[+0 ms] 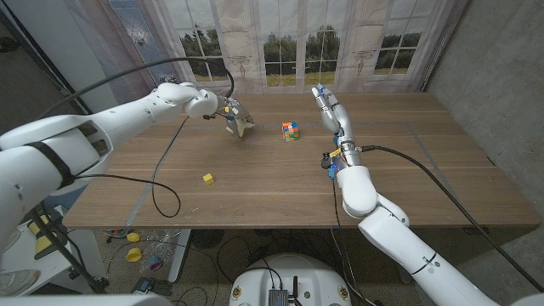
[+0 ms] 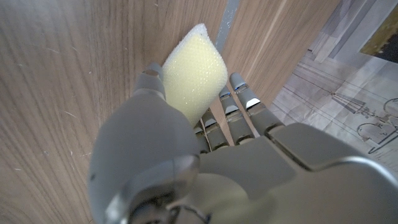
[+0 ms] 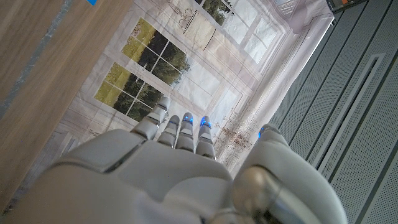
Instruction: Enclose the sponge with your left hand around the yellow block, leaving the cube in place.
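Head cam looked down from above the near edge of the tabletop (image 1: 280, 191), covering both arms and the curtained windows (image 1: 297, 47) behind the far edge. Left wrist cam sat close behind the left hand (image 2: 205, 162), facing the wood; it shared the sponge (image 2: 194, 71) with the head view. Right wrist cam, behind the right hand (image 3: 180, 168), faced the same windows.

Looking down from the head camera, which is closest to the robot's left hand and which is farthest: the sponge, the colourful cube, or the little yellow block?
1. Sponge: held in the left hand itself, toward the table's far side.
2. Colourful cube: to the right of the hand, mid-table.
3. Yellow block: nearer the table's front edge, farthest, though not far behind the cube.
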`<state>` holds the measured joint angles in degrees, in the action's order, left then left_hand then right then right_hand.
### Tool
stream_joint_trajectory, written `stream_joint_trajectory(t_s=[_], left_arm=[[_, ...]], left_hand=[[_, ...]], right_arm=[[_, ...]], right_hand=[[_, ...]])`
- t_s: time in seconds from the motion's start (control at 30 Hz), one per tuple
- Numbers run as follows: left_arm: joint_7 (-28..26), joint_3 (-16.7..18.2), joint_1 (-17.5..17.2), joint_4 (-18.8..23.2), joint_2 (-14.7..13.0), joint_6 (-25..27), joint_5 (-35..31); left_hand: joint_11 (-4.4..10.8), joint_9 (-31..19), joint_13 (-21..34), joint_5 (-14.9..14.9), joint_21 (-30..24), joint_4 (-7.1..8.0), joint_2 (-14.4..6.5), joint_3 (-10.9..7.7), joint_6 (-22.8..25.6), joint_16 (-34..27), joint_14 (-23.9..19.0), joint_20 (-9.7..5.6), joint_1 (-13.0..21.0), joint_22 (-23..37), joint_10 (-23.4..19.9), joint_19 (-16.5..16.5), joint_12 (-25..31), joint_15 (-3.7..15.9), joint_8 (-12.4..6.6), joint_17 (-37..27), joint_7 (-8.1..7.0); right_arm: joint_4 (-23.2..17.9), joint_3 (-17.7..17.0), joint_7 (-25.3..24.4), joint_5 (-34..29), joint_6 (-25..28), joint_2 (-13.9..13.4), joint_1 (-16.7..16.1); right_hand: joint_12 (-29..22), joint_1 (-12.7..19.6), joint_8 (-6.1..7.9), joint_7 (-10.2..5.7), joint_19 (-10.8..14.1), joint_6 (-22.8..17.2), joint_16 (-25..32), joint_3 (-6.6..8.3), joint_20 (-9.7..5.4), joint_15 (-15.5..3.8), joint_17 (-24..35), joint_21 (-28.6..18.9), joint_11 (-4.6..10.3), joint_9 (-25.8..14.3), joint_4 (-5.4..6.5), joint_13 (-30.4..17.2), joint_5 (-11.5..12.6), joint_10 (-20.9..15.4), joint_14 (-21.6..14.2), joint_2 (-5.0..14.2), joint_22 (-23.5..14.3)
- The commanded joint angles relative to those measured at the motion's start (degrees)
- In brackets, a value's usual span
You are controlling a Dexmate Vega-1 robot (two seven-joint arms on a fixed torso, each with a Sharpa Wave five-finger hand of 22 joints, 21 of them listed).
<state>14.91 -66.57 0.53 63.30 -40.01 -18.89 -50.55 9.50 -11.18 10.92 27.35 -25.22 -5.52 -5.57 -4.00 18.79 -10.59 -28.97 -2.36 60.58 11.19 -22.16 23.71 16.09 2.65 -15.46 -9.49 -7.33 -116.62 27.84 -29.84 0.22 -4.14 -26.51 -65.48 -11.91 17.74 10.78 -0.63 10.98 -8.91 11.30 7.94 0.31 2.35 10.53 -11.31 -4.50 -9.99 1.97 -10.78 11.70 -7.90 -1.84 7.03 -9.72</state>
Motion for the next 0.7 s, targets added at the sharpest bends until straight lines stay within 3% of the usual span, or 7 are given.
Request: stream_joint_trajectory(t_s=[0.03,0.3,0.7], left_arm=[[10.9,9.1,-7.8,17.7,-4.5,9.9,-1.2],[20.4,13.1,-12.5,28.8,-5.0,17.4,-3.2],[31.8,16.5,-18.5,40.7,-4.8,26.6,-8.0]], left_hand=[[0.11,0.0,0.2,-0.4,0.1,0.12,-0.5,0.11,0.5,-0.1,-0.3,-2.00,0.3,0.1,-0.6,-0.4,-0.2,9.92,0.09,-0.2,-0.04],[0.04,-0.1,0.2,-0.9,0.1,0.08,-0.6,0.11,0.6,0.0,-0.3,-2.01,0.4,0.1,-0.7,-0.5,-0.5,9.91,0.32,-0.2,-0.10],[0.32,-0.1,0.2,-1.7,0.2,0.04,-0.4,0.37,0.6,0.2,-0.1,-2.15,0.4,0.0,-0.6,-0.7,-0.9,9.84,0.81,-0.1,-0.04]], right_arm=[[5.8,-4.3,6.5,7.5,-7.9,-3.3,0.8],[12.8,-6.8,14.3,14.7,-14.5,-5.7,3.4],[21.4,-8.1,24.5,23.2,-20.3,-7.5,7.1]], right_hand=[[0.1,-0.1,0.22,0.01,0.3,-0.4,0.2,0.17,0.08,0.00,0.2,0.0,0.04,-0.3,-0.12,-0.2,0.2,-0.5,-0.4,-0.13,-0.1],[0.1,0.0,0.16,0.01,0.3,-0.3,0.1,0.25,0.05,0.01,0.1,0.0,0.02,-0.3,-0.20,-0.2,0.2,-0.5,-0.4,-0.08,-0.1],[0.2,0.1,0.14,0.06,0.2,-0.4,0.0,0.36,0.02,-0.02,0.1,0.1,0.13,-0.3,-0.29,-0.2,0.2,-0.5,-0.3,0.00,-0.1]])
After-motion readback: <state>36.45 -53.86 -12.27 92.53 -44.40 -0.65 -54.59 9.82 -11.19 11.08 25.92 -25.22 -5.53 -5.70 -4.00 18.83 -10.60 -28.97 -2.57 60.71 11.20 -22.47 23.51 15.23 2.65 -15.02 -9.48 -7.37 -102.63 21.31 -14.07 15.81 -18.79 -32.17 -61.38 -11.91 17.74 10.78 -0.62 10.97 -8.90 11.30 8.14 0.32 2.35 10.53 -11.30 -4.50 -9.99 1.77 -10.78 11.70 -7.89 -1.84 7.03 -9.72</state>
